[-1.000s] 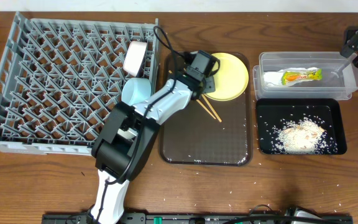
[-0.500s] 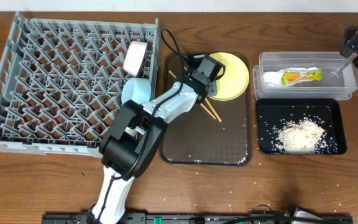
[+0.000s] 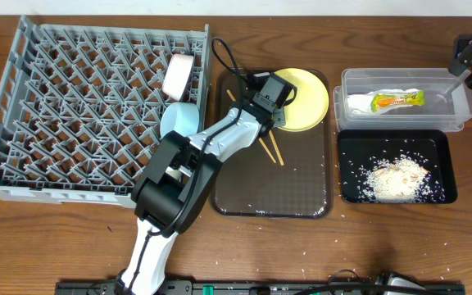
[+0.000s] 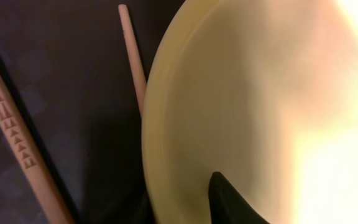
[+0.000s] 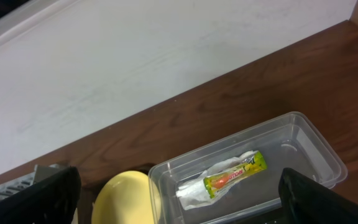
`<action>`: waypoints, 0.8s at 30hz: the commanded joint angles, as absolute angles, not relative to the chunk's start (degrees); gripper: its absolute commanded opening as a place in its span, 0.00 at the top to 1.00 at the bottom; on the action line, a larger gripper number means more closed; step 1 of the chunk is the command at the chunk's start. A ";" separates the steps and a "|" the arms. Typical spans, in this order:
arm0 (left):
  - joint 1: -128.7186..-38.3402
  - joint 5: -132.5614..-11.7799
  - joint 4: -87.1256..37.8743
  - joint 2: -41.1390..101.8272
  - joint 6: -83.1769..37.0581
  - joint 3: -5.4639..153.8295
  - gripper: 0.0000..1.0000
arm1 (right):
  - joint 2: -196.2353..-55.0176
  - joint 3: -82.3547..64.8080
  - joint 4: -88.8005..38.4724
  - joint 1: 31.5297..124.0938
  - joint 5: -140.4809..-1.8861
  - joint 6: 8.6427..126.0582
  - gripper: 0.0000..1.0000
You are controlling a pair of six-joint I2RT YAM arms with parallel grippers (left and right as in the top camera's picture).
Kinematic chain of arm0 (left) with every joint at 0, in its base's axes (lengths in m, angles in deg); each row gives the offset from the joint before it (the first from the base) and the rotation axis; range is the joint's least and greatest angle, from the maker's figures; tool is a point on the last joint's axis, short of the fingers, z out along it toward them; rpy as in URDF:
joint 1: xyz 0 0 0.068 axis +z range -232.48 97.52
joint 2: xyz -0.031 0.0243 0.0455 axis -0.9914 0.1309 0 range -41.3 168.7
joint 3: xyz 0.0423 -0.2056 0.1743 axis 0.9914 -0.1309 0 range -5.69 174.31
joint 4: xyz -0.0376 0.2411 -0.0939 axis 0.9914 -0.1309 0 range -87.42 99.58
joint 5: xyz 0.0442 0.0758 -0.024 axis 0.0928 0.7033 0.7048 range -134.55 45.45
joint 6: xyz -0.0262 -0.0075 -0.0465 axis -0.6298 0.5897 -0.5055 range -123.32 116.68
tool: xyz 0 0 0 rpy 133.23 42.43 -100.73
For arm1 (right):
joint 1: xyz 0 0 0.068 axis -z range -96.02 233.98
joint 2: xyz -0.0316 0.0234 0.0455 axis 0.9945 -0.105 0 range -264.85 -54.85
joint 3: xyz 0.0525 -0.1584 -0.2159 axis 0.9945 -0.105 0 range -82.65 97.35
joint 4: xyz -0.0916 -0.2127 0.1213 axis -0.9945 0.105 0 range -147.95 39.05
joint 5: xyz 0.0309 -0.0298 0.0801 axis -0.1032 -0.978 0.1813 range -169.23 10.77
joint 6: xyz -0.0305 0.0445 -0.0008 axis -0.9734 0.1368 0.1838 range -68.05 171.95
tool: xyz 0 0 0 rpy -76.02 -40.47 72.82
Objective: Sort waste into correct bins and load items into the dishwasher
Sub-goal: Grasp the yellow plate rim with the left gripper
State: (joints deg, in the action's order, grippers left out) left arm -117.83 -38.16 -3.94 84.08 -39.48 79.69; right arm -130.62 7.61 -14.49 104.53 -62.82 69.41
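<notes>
The yellow plate [image 3: 306,98] lies at the far right of the brown serving tray [image 3: 273,188]. My left gripper [image 3: 278,113] is at the plate's left rim. In the left wrist view the plate [image 4: 260,93] fills the frame, one dark fingertip [image 4: 229,199] rests on its upper face, and the other finger is hidden under the rim; the gripper [image 4: 179,208] is closing on that rim. Two wooden chopsticks [image 3: 270,149] lie beside it. My right gripper [image 3: 465,61] hangs open above the clear tub [image 3: 344,82], which holds the wrapper [image 3: 396,100].
The grey dish rack [image 3: 72,98] at left holds a white bowl [image 3: 177,76] and a light blue bowl [image 3: 180,120] along its right side. The black tray [image 3: 441,143] holds rice scraps [image 3: 396,176]. Crumbs dot the table's front.
The left gripper moved down onto the plate's rim and narrowed its jaws on it. The chopsticks shifted slightly on the tray. The right arm has stayed still.
</notes>
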 commanded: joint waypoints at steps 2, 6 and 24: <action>-117.64 -38.07 -7.19 84.36 -41.58 81.02 0.75 | -130.62 7.63 -14.60 104.73 -63.15 69.93 0.01; -117.64 -38.10 -9.75 83.36 -43.24 81.02 0.81 | -130.62 7.65 -14.60 104.75 -63.15 69.93 0.01; -117.55 -38.12 -13.80 81.85 -44.58 81.02 0.93 | -130.62 7.63 -14.60 104.75 -63.15 69.93 0.01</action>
